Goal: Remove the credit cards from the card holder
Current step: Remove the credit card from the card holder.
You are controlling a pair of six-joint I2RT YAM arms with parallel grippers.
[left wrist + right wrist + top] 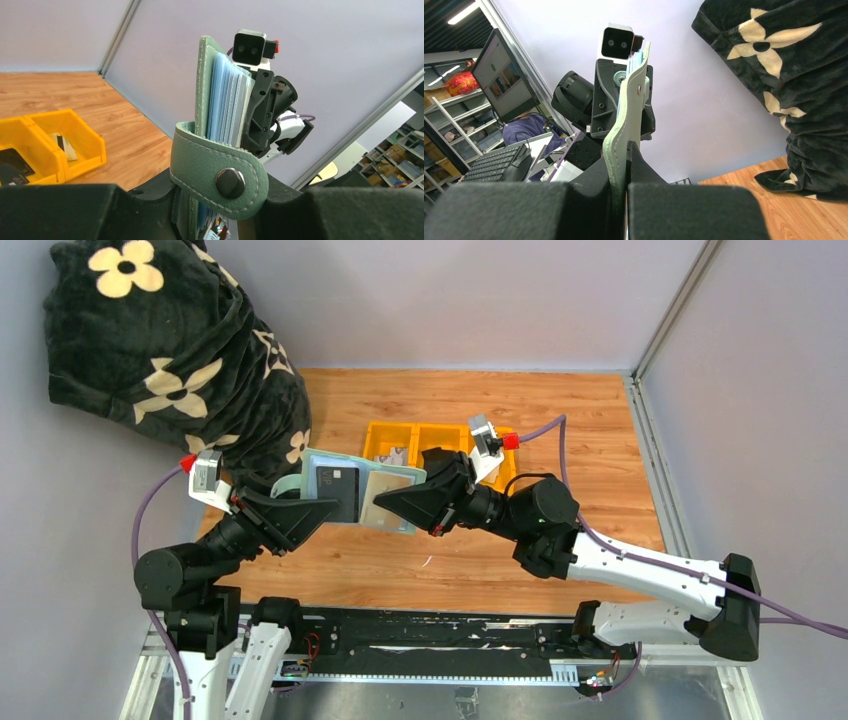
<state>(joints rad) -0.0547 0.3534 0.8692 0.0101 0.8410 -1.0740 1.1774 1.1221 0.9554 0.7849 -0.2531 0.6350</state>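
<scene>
The sage-green card holder hangs open above the table between both grippers. A dark credit card and a tan one lie in its open leaves. My right gripper is shut on the holder's right cover. In the right wrist view that pale green cover stands pinched between its jaws. My left gripper is at the holder's left half. In the left wrist view the cover, blue leaves and snap strap stand between its jaws. The strap hides the contact.
A yellow three-compartment tray sits just behind the holder with cards in it. It also shows in the left wrist view. A black flowered blanket is heaped at the back left. Grey walls close the far and right sides.
</scene>
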